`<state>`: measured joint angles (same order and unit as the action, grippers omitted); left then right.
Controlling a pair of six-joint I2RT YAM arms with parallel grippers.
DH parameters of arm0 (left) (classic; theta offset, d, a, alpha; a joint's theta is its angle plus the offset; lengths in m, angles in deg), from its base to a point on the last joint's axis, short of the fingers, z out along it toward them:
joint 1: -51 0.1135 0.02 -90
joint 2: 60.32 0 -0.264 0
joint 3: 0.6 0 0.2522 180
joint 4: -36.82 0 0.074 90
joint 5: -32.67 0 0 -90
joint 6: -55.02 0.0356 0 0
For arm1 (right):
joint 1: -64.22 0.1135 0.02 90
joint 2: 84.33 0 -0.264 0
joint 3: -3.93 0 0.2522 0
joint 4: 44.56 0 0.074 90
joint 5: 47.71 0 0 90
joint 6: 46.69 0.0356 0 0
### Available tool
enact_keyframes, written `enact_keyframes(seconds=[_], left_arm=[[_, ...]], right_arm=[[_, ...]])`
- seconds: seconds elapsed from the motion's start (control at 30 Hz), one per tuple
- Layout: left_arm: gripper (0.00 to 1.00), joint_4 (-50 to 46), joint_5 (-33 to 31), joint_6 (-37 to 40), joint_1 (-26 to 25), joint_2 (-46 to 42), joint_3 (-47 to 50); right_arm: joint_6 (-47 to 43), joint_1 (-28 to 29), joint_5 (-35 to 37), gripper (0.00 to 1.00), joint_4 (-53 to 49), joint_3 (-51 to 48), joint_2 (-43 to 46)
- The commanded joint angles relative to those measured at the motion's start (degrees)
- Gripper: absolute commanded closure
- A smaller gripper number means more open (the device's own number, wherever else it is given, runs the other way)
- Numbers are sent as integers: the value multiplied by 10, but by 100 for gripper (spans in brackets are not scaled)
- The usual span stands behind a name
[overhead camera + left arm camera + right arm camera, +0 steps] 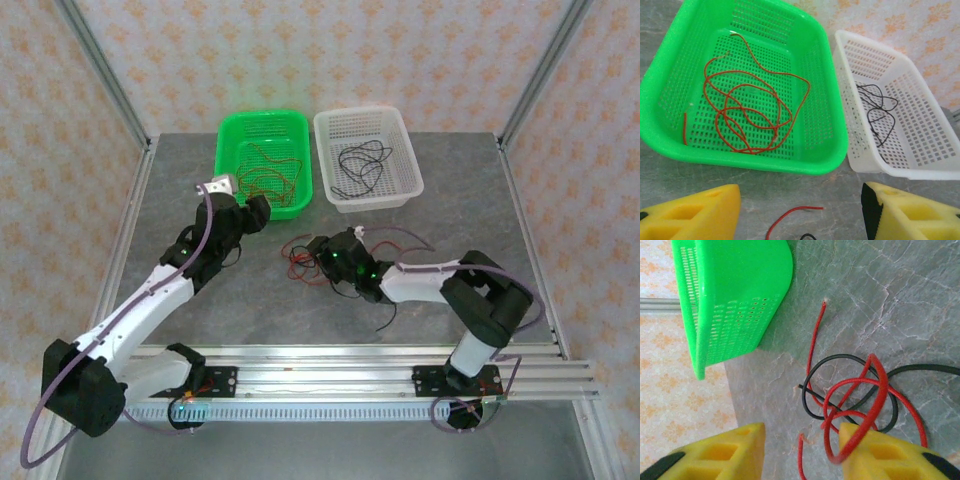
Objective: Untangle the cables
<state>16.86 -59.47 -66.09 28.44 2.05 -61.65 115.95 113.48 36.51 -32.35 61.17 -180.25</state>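
A loose tangle of red and black cables [300, 258] lies on the grey table in front of the baskets. In the right wrist view the tangle [855, 390] sits just ahead of my right gripper [802, 445]. Its jaws stand apart, a red loop hangs over the right finger [885, 455], and a red cable end lies in the gap. My right gripper [318, 250] is low over the tangle. My left gripper [258, 208] hovers open at the green basket's near edge. Between its yellow fingers [695, 215] nothing is held; a red cable end [790, 215] lies on the table below.
The green basket [228, 150] at the back holds coiled red cables [747, 110]. Beside it on the right, the white basket [405, 160] holds black cables [877, 112]. A black strand [390, 318] trails under the right arm. A metal rail runs along the near edge.
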Motion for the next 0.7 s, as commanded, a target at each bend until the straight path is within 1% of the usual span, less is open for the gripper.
enact_keyframes(seconds=[0.0, 0.03, 0.1, 0.17, 0.23, 0.27, 0.33, 0.37, 0.47, 0.67], left_arm=[[34, -7, -9, -13, -7, -23, 11], [34, -10, -9, -14, -9, -26, 12], [34, -14, -9, -17, -15, -32, 14], [34, -20, -8, -21, -22, -38, 15], [34, -25, -8, -22, -30, -45, 21], [34, -26, -10, -21, -36, -48, 26], [34, -27, -13, -21, -44, -55, 37], [34, -27, -14, -35, -48, -58, 42], [34, -26, -20, -44, -61, -69, 65], [36, 9, -23, -57, -84, -87, 122]], right_arm=[[-5, 4, 22, 62, -7, 34, -25], [-11, 4, 26, 65, -13, 42, -33], [-24, 4, 33, 73, -24, 59, -46], [-41, 4, 39, 87, -37, 78, -57], [-56, 4, 46, 97, -48, 90, -61], [-64, 4, 50, 100, -50, 92, -61], [-83, 3, 56, 100, -49, 92, -53], [-94, 3, 58, 100, -48, 92, -48], [-144, 4, 57, 100, -38, 90, -24], [-256, 3, 35, 100, -38, 91, 42]])
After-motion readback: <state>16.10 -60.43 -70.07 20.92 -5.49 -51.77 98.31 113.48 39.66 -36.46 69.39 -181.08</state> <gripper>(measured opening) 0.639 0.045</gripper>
